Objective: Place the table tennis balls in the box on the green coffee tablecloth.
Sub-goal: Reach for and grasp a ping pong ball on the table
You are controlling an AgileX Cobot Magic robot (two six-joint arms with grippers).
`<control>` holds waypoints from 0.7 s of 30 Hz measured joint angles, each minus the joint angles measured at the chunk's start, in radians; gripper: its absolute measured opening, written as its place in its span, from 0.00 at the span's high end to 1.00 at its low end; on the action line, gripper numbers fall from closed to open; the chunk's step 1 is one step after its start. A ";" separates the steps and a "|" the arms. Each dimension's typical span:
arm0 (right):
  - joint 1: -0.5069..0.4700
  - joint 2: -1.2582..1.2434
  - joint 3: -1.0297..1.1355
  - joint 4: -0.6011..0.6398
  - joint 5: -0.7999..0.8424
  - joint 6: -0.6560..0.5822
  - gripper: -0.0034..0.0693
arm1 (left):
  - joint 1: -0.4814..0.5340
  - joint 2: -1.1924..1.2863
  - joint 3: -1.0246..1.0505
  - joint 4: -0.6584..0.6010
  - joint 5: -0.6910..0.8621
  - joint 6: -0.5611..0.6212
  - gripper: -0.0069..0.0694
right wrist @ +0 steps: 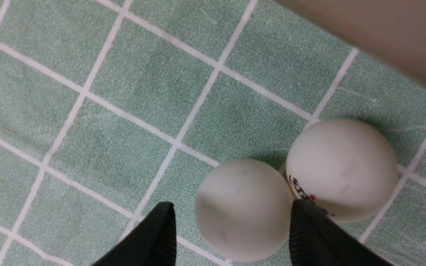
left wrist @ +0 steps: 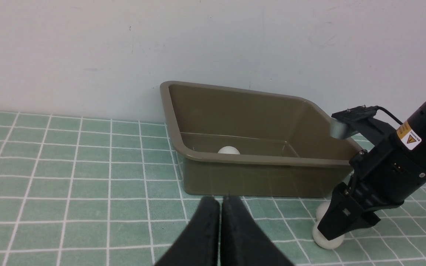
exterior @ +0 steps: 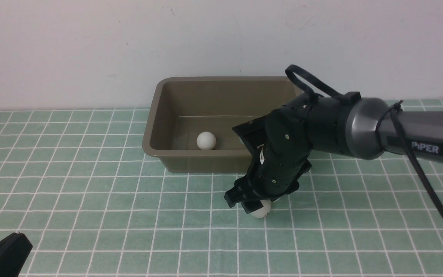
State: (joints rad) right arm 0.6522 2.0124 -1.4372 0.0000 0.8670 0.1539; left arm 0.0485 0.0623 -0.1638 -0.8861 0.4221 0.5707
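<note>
On the green coffee tablecloth (exterior: 90,192) stands the olive-brown box (exterior: 156,115), with one white table tennis ball (exterior: 206,140) inside it. Two more balls lie touching on the cloth just in front of the box's right end: a plain one (right wrist: 244,208) and one with a red-and-dark logo (right wrist: 340,168). My right gripper (right wrist: 231,207) points down over the plain ball, open, with a finger on each side. One finger (right wrist: 316,236) is wedged between the two balls; the other stands a little off the plain ball. My left gripper (left wrist: 220,229) is shut and empty, well above the table at the front left.
A white wall (exterior: 90,50) rises directly behind the box. The right arm (exterior: 398,132) reaches in from the right, above the cloth, with a black cable looping off it.
</note>
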 joint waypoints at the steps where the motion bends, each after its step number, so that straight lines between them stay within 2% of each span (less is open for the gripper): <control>1: 0.000 0.000 0.000 0.000 0.000 -0.001 0.43 | 0.000 0.000 0.000 0.000 0.000 0.000 0.92; 21: 0.000 0.057 -0.001 0.007 -0.015 -0.018 0.45 | 0.000 0.000 0.000 0.000 0.000 0.000 0.92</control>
State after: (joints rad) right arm 0.6522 2.0697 -1.4383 0.0073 0.8517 0.1354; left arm 0.0485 0.0623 -0.1638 -0.8861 0.4221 0.5712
